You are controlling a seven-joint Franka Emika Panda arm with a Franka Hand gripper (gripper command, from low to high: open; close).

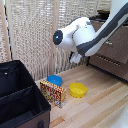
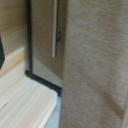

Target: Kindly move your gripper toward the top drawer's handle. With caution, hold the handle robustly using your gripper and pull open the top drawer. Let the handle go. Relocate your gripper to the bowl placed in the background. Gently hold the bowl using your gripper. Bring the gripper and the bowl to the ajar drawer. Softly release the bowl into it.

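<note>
Hovering claw well above blue bowl, apart.

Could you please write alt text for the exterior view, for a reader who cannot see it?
A bulky white robot arm reaches toward a wooden dresser at the exterior view's right, its gripper hidden. On the light wood table top sit a blue bowl, a yellow bowl and a small patterned box, beside a black bin.

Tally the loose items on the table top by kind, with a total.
Bowls: 2, the blue bowl and the yellow bowl
Patterned boxes: 1
Black bins: 1
Total: 4
</note>
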